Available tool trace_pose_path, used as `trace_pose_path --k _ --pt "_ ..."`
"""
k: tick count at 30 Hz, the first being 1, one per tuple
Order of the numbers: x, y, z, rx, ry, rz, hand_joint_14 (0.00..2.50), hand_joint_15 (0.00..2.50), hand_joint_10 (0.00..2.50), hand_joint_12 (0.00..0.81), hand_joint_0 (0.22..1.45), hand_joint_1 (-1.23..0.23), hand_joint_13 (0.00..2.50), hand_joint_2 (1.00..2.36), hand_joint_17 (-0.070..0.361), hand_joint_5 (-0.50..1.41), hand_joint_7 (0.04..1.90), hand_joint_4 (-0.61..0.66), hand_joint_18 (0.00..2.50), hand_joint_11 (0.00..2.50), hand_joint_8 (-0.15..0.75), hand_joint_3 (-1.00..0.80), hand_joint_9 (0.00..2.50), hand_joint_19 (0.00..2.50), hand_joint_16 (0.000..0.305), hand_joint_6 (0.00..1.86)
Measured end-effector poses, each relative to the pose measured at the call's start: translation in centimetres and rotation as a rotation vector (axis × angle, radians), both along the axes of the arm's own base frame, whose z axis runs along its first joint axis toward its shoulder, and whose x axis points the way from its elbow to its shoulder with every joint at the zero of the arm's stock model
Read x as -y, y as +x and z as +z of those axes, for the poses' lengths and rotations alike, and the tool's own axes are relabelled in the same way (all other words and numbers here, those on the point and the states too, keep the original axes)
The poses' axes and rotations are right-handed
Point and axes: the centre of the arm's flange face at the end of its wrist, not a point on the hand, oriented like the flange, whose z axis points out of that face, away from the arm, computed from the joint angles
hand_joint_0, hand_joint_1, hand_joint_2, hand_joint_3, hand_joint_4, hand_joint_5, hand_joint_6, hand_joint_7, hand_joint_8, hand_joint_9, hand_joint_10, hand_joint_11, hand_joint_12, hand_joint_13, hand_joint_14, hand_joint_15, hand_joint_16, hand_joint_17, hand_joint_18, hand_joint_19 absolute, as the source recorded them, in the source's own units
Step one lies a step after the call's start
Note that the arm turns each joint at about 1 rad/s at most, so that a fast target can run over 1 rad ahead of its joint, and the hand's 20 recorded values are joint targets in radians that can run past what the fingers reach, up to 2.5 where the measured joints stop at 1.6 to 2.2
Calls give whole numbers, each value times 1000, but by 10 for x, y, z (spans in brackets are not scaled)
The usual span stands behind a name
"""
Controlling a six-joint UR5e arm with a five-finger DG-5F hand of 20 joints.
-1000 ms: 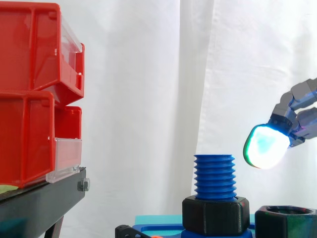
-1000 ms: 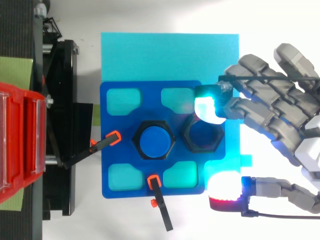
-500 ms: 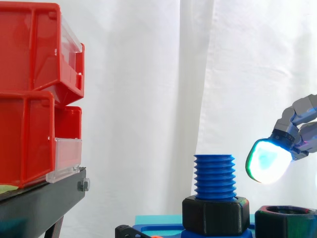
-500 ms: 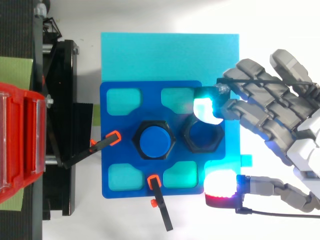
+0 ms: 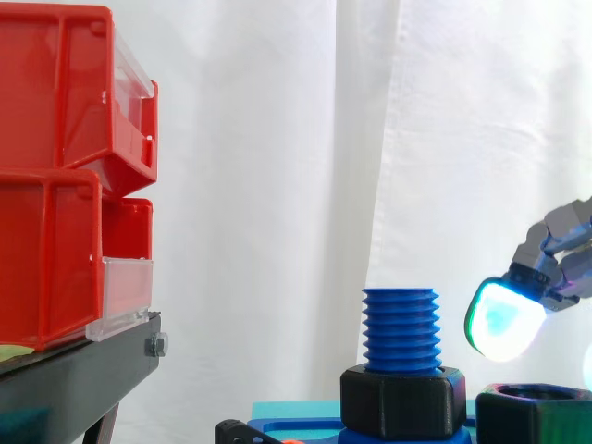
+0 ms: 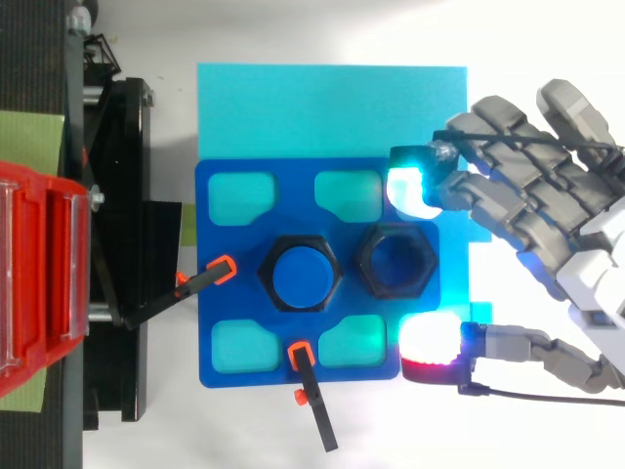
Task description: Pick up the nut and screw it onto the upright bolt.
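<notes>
Beside upright bolt [image 6: 300,273] (thread up), nut [image 6: 364,262] lies flat, bore vertical; hand [image 6: 547,225] spread, gripping nothing.

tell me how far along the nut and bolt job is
Done: nothing yet. The nut sits loose in the blue tray beside the bolt, whose upper threads are bare. In hand: the hand is open, its glowing fingertips on either side of the nut and above it, holding nothing. Left: grasp the nut, lift it, set it on the bolt and screw it down.
</notes>
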Motion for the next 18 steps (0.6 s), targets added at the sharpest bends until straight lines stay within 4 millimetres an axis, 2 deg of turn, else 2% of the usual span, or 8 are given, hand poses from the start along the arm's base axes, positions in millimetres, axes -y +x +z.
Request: trace_pose_path --k 6,18 --pt "0 2 -10 -4 -2 -12 0 0 0 405 324 -647 336 1000 110 -242 796 249 17 0 308 -500 353 0 49 502" --pt "-3 4 -11 5 -1 -12 0 0 0 409 320 -655 335 1000 114 -244 799 251 21 0 310 -500 349 0 51 502"
